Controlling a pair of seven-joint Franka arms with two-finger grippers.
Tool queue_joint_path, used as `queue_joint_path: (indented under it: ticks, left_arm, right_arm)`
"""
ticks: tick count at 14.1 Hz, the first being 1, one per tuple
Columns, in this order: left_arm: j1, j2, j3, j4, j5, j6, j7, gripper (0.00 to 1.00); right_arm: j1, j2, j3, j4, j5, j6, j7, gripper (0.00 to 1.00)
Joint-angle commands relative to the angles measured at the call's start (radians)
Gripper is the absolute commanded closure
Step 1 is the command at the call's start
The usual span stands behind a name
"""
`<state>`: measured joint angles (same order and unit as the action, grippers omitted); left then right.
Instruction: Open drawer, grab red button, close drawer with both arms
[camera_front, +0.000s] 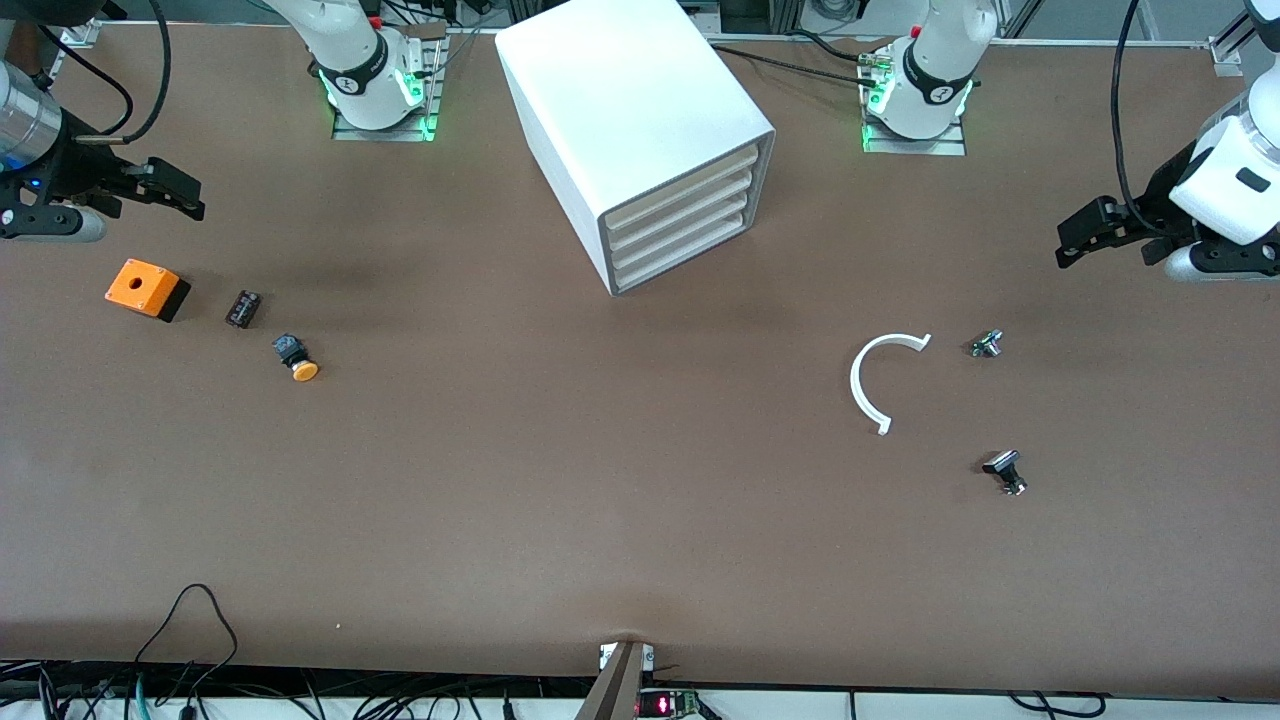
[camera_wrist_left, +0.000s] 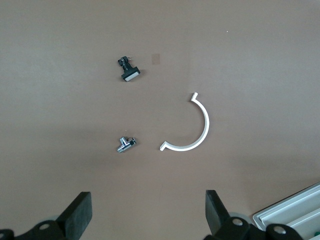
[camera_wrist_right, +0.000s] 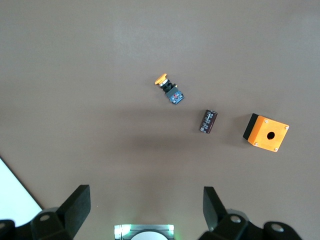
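The white cabinet stands between the two arm bases, and all four drawers are shut. The drawer, second from top, shows only its cream front strip. The red-capped button is hidden. My right gripper hangs open and empty over the right arm's end of the table, close to the orange box; the right wrist view shows it open. My left gripper hangs open and empty over the left arm's end of the table; the left wrist view shows it open, with a cabinet corner beside it.
An orange box with a hole, a black cylinder and an orange-capped button lie toward the right arm's end. A white C-shaped ring, a small metal part and a black part lie toward the left arm's end.
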<state>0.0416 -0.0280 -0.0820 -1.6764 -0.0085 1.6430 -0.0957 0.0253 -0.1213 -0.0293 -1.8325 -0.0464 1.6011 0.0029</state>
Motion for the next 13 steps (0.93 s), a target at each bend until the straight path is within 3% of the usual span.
queue_joint_path:
  ticks: [1, 4, 13]
  left_arm:
    - [0.006, 0.004, -0.002, 0.008, -0.015, -0.019, 0.01, 0.0]
    - [0.003, 0.028, -0.002, 0.05, -0.013, -0.025, -0.006, 0.0]
    - [0.003, 0.026, -0.005, 0.052, -0.013, -0.042, -0.006, 0.0]
  right_arm:
    - [-0.001, -0.021, 0.005, -0.019, 0.002, 0.013, 0.003, 0.0]
    - [-0.001, -0.021, 0.008, -0.016, 0.0, 0.013, 0.003, 0.0]
    - [-0.001, -0.017, 0.006, -0.016, -0.01, 0.023, 0.008, 0.0]
